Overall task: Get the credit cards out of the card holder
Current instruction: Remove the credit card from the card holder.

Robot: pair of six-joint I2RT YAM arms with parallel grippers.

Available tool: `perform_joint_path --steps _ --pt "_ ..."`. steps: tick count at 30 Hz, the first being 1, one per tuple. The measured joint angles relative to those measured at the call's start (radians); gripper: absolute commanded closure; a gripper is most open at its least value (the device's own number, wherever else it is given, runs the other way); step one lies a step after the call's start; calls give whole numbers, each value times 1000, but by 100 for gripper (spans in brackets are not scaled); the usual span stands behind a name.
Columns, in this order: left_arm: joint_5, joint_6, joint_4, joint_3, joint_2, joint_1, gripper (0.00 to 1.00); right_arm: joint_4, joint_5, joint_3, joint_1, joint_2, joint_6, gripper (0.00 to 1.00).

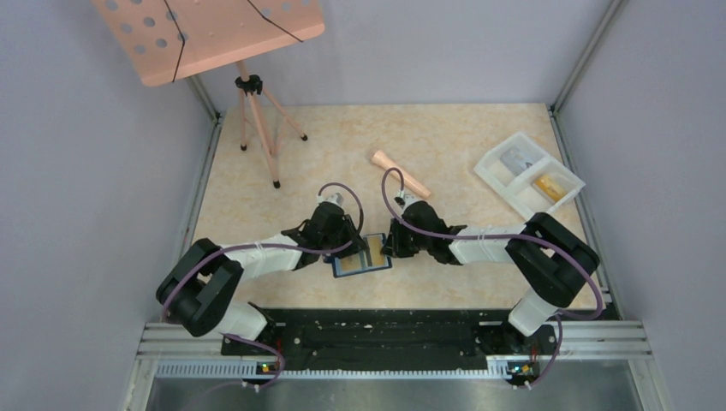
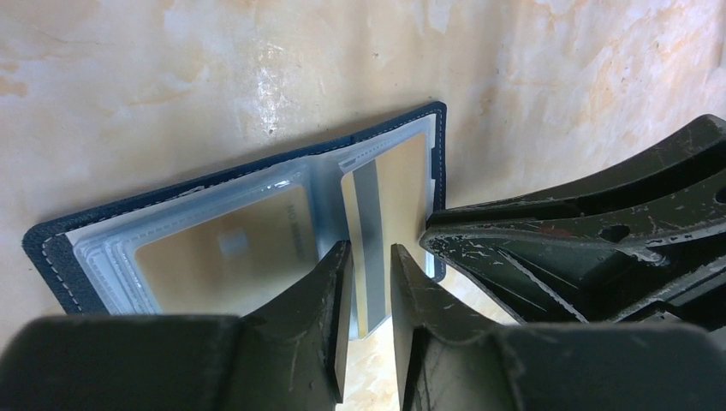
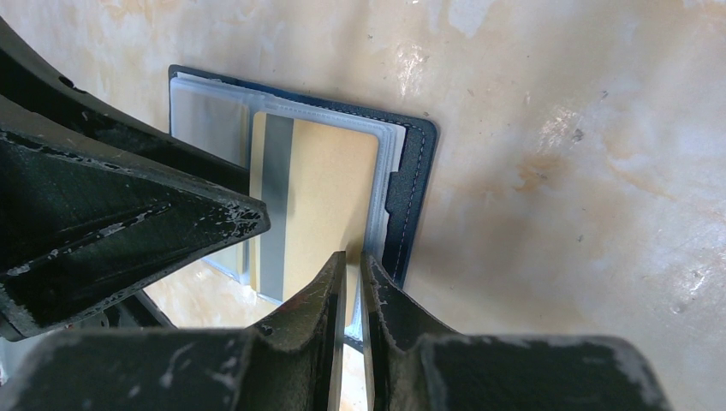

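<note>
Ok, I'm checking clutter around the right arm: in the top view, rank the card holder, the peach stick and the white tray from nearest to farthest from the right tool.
1. card holder, pinched at its edge by the right tool, just to its left.
2. peach stick, on the table beyond the tool.
3. white tray, toward the far right corner.

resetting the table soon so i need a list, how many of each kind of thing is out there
dark navy folding card holder: 1
tan-gold cards showing in its clear pockets: 2
white two-compartment plastic tray: 1
cards in the tray, one grey, one yellow: 2
peach round rod: 1
peach perforated stand on a tripod: 1
total: 8
</note>
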Motion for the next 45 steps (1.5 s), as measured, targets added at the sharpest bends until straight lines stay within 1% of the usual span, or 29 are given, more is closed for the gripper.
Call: perform_joint_path --steps 6,10,14,20,30,31,33,37,45 --pt "-2 -11 -8 -2 -7 2 94 0 -2 0 -3 1 6 89" --pt "0 -16 -10 -4 -11 4 99 0 -8 -1 -9 2 10 89" --pt "10 -16 -14 -4 -28 7 98 12 -21 -7 -19 4 15 89" --pt "37 -7 -43 -6 -56 30 92 27 -35 -13 -26 8 18 89" --pt "134 9 -13 -48 -72 52 86 39 -39 -13 -27 14 18 89" --pt "143 9 -8 -53 -72 52 87 39 -39 -13 -27 14 18 89" --pt "163 8 6 -64 -72 52 93 41 -40 -13 -28 15 18 89" --pt "184 7 19 -73 -72 58 100 41 -39 -13 -28 15 18 89" --pt "212 7 35 -102 -97 100 100 42 -39 -13 -28 15 18 89"
